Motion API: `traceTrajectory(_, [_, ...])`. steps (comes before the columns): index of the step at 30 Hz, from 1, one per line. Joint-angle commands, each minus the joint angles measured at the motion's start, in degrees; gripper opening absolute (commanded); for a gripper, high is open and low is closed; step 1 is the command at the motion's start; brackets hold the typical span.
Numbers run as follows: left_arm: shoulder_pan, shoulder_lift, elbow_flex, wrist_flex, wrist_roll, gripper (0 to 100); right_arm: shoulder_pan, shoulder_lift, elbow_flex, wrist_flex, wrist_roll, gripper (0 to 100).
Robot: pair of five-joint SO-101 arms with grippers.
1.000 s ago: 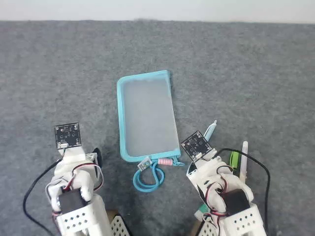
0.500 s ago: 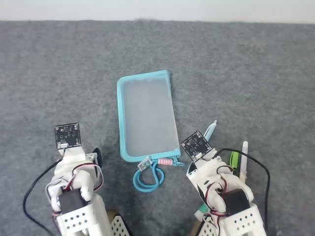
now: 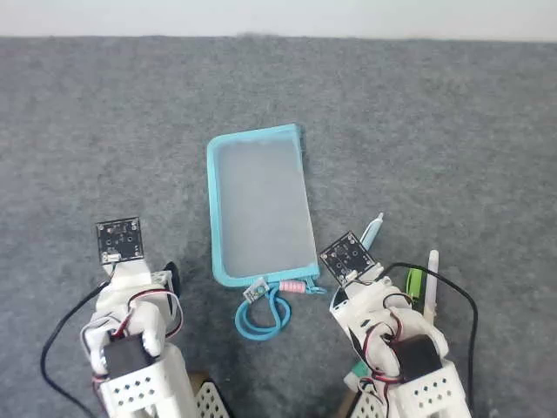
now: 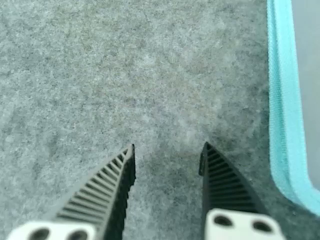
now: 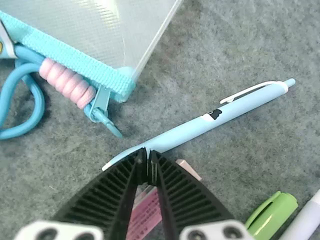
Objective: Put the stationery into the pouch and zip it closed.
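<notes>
Pouch (image 3: 261, 205), pale and see-through with a turquoise border, lies flat around the middle of the grey felt surface (image 3: 452, 131), its long sides running from the near edge toward the far edge. Along its near short edge I see a string of pink beads (image 3: 293, 286) and a blue cord loop (image 3: 261, 318) trailing on the felt toward the near edge. In the right wrist view the zip slider (image 5: 102, 102) sits at the corner of the pouch (image 5: 100, 25), beside the beads (image 5: 67, 82) and the loop (image 5: 20, 115). I cannot tell whether the zip is open or closed.

All the stationery I can see lies outside the pouch, on the felt toward the near right corner. A light blue pen (image 3: 372, 231) lies just beside the pouch's near right corner. A green marker (image 3: 415, 283) and a white pen (image 3: 432, 279) lie close together, nearer the right edge, next to my right arm.

My right gripper (image 5: 147, 152) has its jaws pressed together with nothing between them, tips hanging over one end of the blue pen (image 5: 210, 117). Under the fingers lies a small pink block (image 5: 142, 215), with the green marker (image 5: 270, 212) and white pen (image 5: 305, 222) off to one side.

My left gripper (image 4: 167, 147) hangs with its jaws spread apart over bare felt, grasping nothing, near the pouch's left long border (image 4: 285, 100).
</notes>
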Motion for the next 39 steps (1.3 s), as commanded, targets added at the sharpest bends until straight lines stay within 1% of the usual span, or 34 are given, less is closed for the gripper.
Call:
traceTrajectory(1, [-0.2, -1.1, -0.4, 0.3, 0.5, 20, -0.3, 0.0, 1.1, 0.4, -1.1, 1.1])
traceTrajectory(20, [-0.2, -1.1, -0.4, 0.3, 0.5, 20, -0.4, 0.4, 1.1, 0.5, -1.2, 1.0])
traceTrajectory(23, [-0.2, -1.1, -0.4, 0.3, 0.5, 20, -0.2, -0.1, 1.1, 4.3, -1.1, 0.9])
traceTrajectory(26, [-0.2, -1.1, -0.4, 0.3, 0.5, 20, -0.3, -0.7, 1.1, 2.6, -1.1, 0.9])
traceTrajectory(29, [-0.2, -1.1, -0.4, 0.3, 0.5, 20, 0.5, -0.7, 1.1, 0.6, -1.0, 0.9])
traceTrajectory(32, [-0.2, -1.1, -0.4, 0.3, 0.5, 20, 4.3, -0.6, 1.1, -0.9, -0.3, 1.0])
traceTrajectory(34, [-0.3, -1.1, -0.4, 0.3, 0.5, 20, 9.2, -0.6, 1.1, -4.3, 4.5, 1.3])
traceTrajectory(37, [-0.2, -1.1, -0.4, 0.3, 0.5, 20, 18.0, -0.7, 1.1, -9.5, 17.9, 1.3])
traceTrajectory(39, [-0.3, -1.1, -0.4, 0.3, 0.5, 20, 22.5, -0.7, 0.3, -11.6, 24.1, 0.9])
